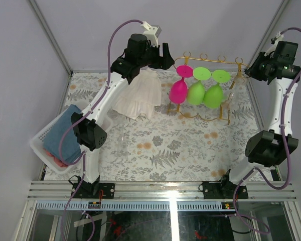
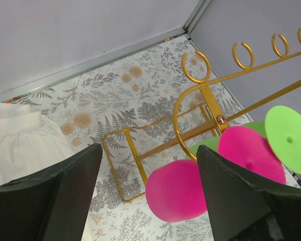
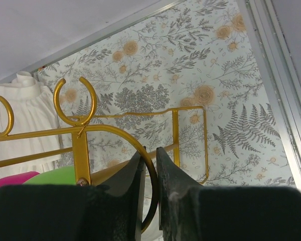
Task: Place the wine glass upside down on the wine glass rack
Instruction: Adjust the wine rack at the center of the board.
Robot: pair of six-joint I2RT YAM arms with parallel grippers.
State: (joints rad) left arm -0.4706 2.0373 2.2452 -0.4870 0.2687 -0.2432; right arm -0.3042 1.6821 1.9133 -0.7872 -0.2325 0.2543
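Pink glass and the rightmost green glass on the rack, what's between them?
A second green glass, hanging upside down on the gold rack; the top view shows it.

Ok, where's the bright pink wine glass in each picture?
Top view: the bright pink wine glass hangs upside down, upper middle, at the rack's left end.
Left wrist view: bottom middle, bowl and round foot showing.
Right wrist view: only a pink sliver, bottom left.
Shared landmark: the tall gold wire rack.
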